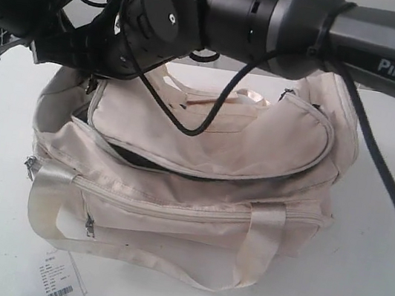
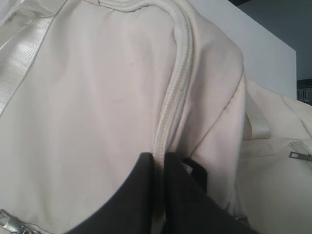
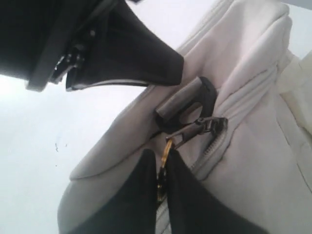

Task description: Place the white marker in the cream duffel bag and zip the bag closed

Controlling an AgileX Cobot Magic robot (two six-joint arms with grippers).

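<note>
The cream duffel bag (image 1: 206, 138) lies on the white table, and a dark gap (image 1: 132, 156) shows under its curved top flap. The white marker is out of view. Both grippers are at the bag's left end. My left gripper (image 2: 161, 158) is shut on the bag's corded zipper seam (image 2: 178, 73). My right gripper (image 3: 163, 158) is shut on the gold zipper pull (image 3: 166, 146), just below the metal slider (image 3: 204, 126) and a black buckle (image 3: 187, 100). In the exterior view the right gripper (image 1: 95, 75) is mostly hidden by the arms.
A white paper tag (image 1: 63, 286) with a barcode lies by the table's front edge. The right arm (image 1: 293, 20) and its cable (image 1: 210, 112) cross above the bag. One looped strap handle (image 1: 164, 263) rests on the table in front.
</note>
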